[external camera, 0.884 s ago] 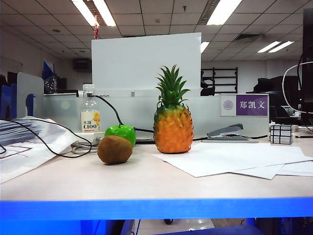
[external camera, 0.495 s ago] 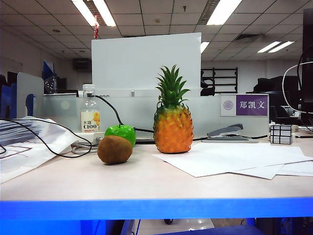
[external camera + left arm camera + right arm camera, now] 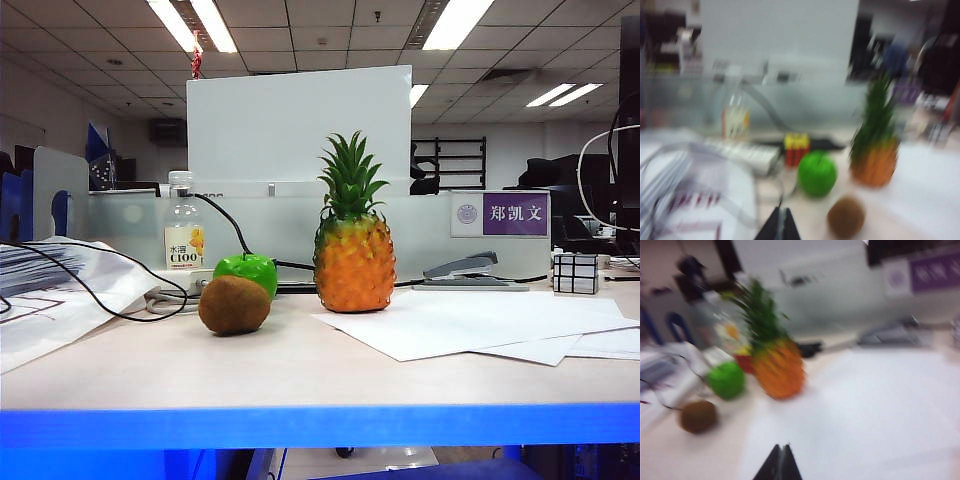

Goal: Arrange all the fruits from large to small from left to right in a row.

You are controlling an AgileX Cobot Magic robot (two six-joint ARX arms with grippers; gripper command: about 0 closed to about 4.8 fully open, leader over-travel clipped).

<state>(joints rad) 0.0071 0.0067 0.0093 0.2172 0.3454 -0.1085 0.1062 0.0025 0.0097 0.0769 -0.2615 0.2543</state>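
Pineapple (image 3: 353, 258), orange with a green spiky crown, stands upright on the tabletop (image 3: 300, 370) and serves as the landmark. Green apple (image 3: 247, 272) sits to the left of the pineapple, well apart from it. Brown kiwi (image 3: 234, 305) lies in front of the apple, partly covering it in the exterior view, and farther left of the pineapple; whether kiwi and apple touch cannot be told.

Loose white paper sheets (image 3: 480, 325) spread over the tabletop from the pineapple's base toward the right. Behind the sheets, right of the pineapple, lies a grey stapler (image 3: 462, 270), and farther right a mirrored cube (image 3: 575, 273). A clear bottle with a yellow label (image 3: 184, 235) stands behind and left of the apple, with a black cable (image 3: 105, 290) looping over the papers beyond it.

Left claw (image 3: 778, 227) appears only in its blurred wrist view: its two dark fingertips meet in a point, closed on nothing, above the tabletop on the near side of the kiwi. Right claw (image 3: 779, 464) likewise shows in its own blurred wrist view, fingertips pressed together and empty, over the white sheets on the near side of the pineapple. Neither claw touches a fruit, and neither shows in the exterior view.
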